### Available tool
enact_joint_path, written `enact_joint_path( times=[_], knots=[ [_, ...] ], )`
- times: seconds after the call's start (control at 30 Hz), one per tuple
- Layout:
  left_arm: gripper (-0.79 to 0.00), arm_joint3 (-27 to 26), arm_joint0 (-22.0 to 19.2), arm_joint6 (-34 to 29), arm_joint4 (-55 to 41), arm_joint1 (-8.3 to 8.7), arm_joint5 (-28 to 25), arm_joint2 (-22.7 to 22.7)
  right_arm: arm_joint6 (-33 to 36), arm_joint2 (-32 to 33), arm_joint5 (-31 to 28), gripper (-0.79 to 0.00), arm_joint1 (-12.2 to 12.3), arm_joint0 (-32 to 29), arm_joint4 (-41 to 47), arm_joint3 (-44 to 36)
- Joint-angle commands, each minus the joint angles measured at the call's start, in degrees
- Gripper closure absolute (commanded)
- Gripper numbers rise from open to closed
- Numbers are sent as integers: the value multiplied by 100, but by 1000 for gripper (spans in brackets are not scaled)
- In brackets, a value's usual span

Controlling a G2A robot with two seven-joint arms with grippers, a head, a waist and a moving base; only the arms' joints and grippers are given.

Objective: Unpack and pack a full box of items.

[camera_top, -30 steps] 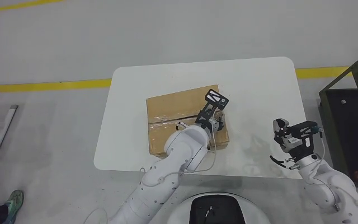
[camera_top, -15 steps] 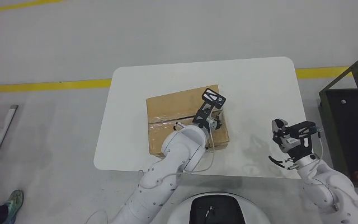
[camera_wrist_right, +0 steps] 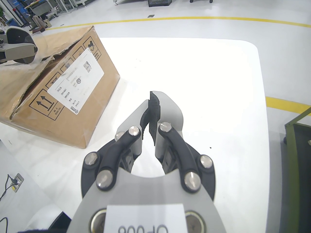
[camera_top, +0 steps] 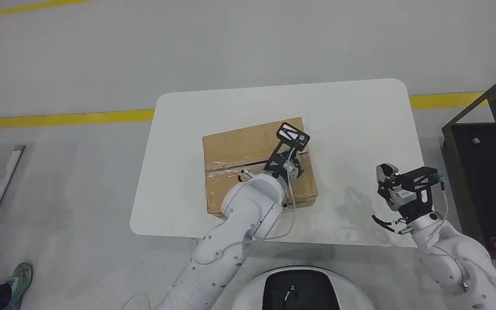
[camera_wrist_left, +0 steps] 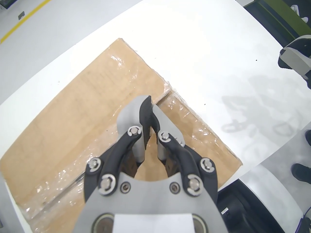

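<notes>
Left claw (camera_wrist_left: 150, 107), pinched together, hangs over the seam (camera_wrist_left: 167, 94) on the box (camera_wrist_left: 80, 103). Might just skid off that slick tape (camera_wrist_left: 192, 120) and open nothing.

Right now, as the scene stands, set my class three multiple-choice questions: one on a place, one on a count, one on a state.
1. Where is the left end effector?
A. above the cardboard box
B. over bare tabletop
C. beyond the table's edge

2. How many boxes stand on the white table?
A. three
B. one
C. two

3. What state is the right end effector in?
A. wide open
B. shut on a strip of tape
C. shut, with nothing held

Answers:
1. A: the left wrist view shows cardboard right under its tips.
2. B: the top view shows a single box.
3. C: the right wrist view shows it closed with nothing in between.
</notes>
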Motion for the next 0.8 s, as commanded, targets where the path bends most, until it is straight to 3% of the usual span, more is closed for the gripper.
enact_joint_path(
  times=[0.0, 0.4, 0.77],
  knots=[
    [0, -59, 26, -16, 62, 4, -26, -51, 29, 19, -26, 0, -2, 16, 118, -39],
    [0, -1132, 486, -355, 842, 194, -207, -1158, 482, 173, -527, 0, 5, 254, 1265, -412],
    [0, -1829, 956, -622, 1857, 394, -572, -2489, 590, 90, -646, 0, 16, 371, 1187, -452]
  ],
)
